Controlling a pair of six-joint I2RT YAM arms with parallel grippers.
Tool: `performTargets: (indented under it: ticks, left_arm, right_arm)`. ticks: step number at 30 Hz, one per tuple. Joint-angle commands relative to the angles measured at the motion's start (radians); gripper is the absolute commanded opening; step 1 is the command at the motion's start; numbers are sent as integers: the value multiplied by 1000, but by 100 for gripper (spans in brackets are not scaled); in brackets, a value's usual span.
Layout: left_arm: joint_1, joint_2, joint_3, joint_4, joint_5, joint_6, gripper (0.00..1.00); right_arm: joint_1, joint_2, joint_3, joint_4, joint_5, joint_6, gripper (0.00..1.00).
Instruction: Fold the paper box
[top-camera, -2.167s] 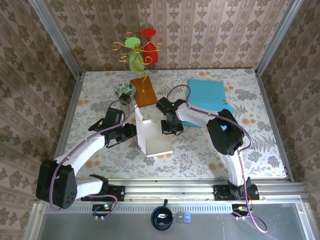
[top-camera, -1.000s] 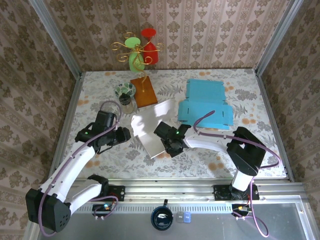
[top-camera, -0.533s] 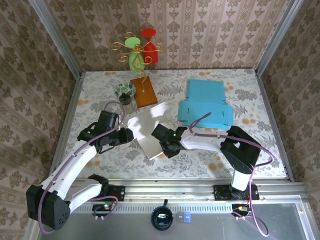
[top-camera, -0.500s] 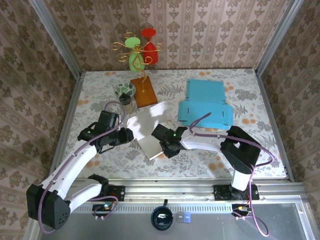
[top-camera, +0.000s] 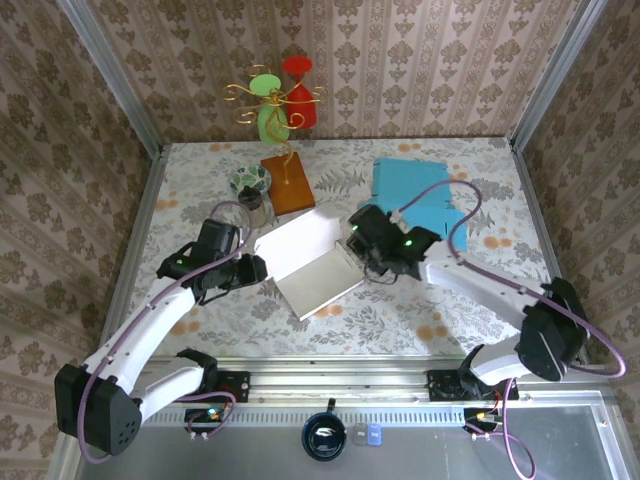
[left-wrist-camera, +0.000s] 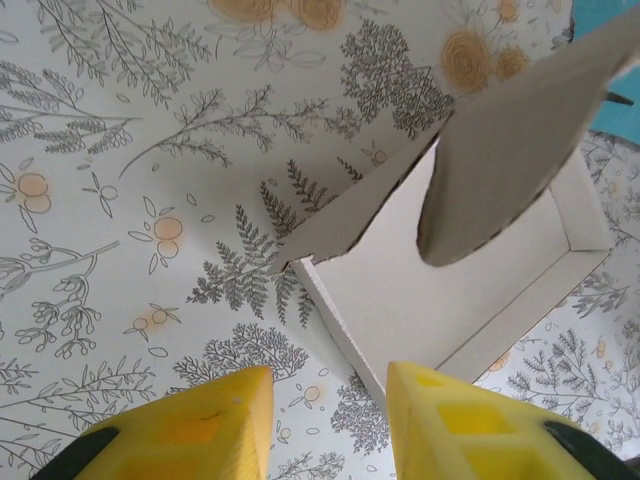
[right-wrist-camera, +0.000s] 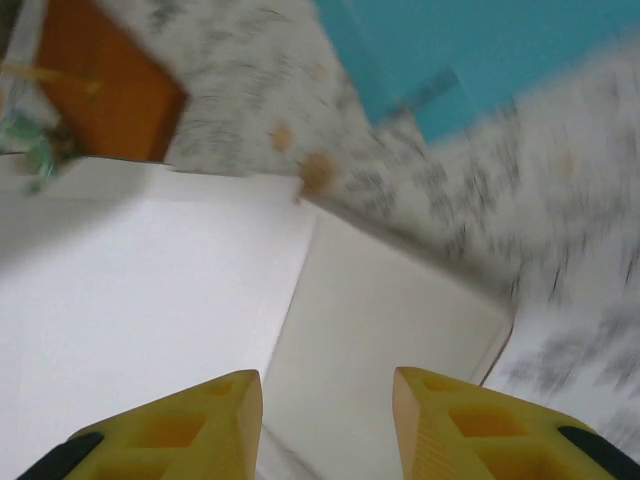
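The white paper box lies open on the floral table, its shallow tray toward the front and a wide lid flap spread behind it. My left gripper sits at the box's left side. In the left wrist view it is open, with the tray's corner edge just ahead of the right finger and a raised flap above. My right gripper hovers over the box's right far corner. Seen from the right wrist it is open above the box's inner surface, holding nothing.
A flat blue cardboard sheet lies at the back right, close behind my right arm. An orange wooden base with a wire stand carrying a green and a red cup stands behind the box, beside a small glass bowl.
My right gripper has opened, let go of the box and swung from its near edge up to its right far corner. The box still lies open with its lid spread out. The left arm barely moved.
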Motion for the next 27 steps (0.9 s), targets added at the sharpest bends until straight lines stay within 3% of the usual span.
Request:
performTargets:
  ticks: [1, 5, 8, 27]
  left_arm:
    - [-6, -84, -10, 22, -22, 24, 36]
    - [-1, -181, -70, 64, -10, 7, 37]
    - [-2, -220, -97, 63, -24, -21, 36]
    - [-6, -213, -82, 56, -76, -70, 35]
  right_arm:
    - [-104, 41, -4, -7, -207, -611, 42]
    - [-134, 159, 63, -93, -317, -859, 43]
    - [-129, 243, 107, -115, -321, -922, 43]
    - [-77, 499, 216, -93, -210, -971, 34]
